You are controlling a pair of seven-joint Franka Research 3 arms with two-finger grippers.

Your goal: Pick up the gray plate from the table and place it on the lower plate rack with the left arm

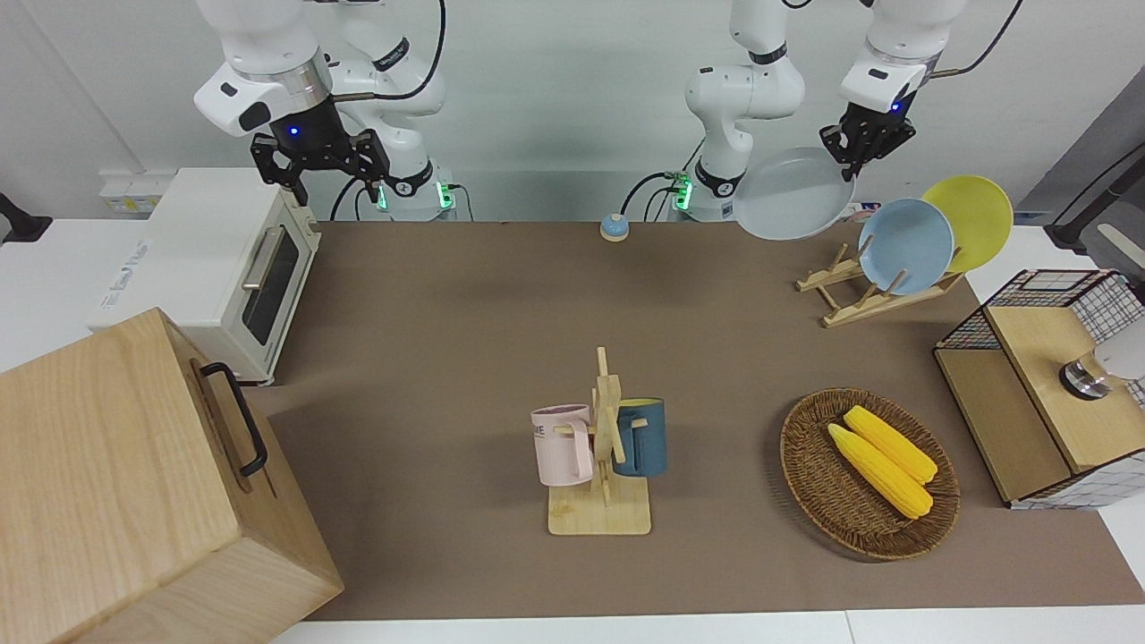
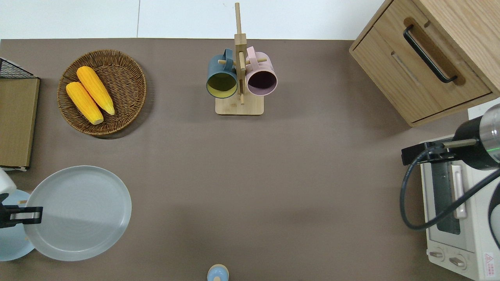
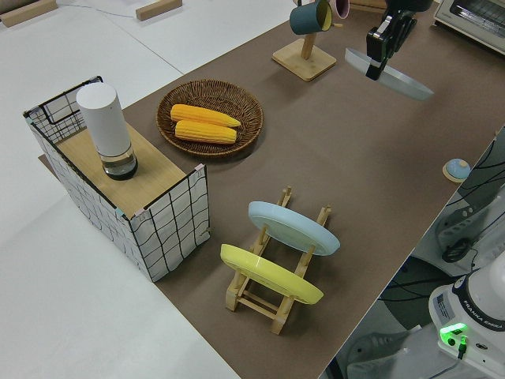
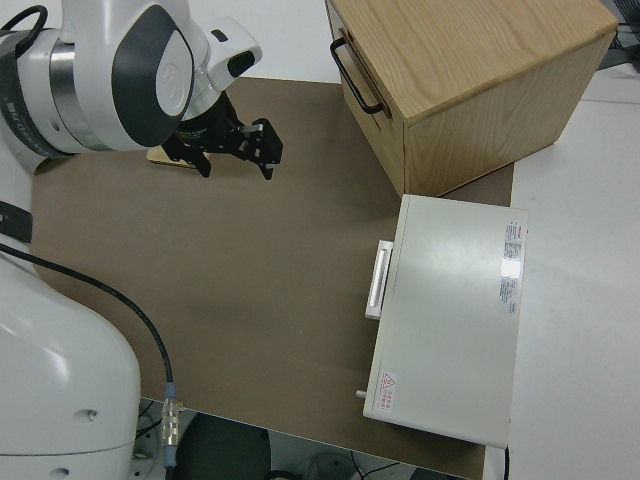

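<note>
My left gripper (image 1: pixel 852 159) is shut on the rim of the gray plate (image 1: pixel 792 195) and holds it tilted in the air. In the overhead view the gray plate (image 2: pixel 78 212) hangs over the table (image 2: pixel 250 175) with the left gripper (image 2: pixel 27 215) at the rim that faces the left arm's end, just overlapping the sky-blue plate (image 2: pixel 11 244). The lower plate rack (image 1: pixel 860 300) carries the sky-blue plate (image 1: pixel 905 246) and a yellow plate (image 1: pixel 971 219) upright in its slots. The rack (image 3: pixel 272 298) also shows in the left side view, with the gray plate (image 3: pixel 396 78) apart from it. My right gripper (image 1: pixel 322 165) is parked and open.
A wicker basket (image 1: pixel 809 474) with two corn cobs and a wire crate (image 1: pixel 1038 394) lie farther out at the left arm's end. A mug stand (image 1: pixel 601 483) with two mugs stands mid-table. A toaster oven (image 1: pixel 215 268) and a wooden drawer box (image 1: pixel 134 483) fill the right arm's end. A small blue knob (image 1: pixel 614 227) sits near the robots.
</note>
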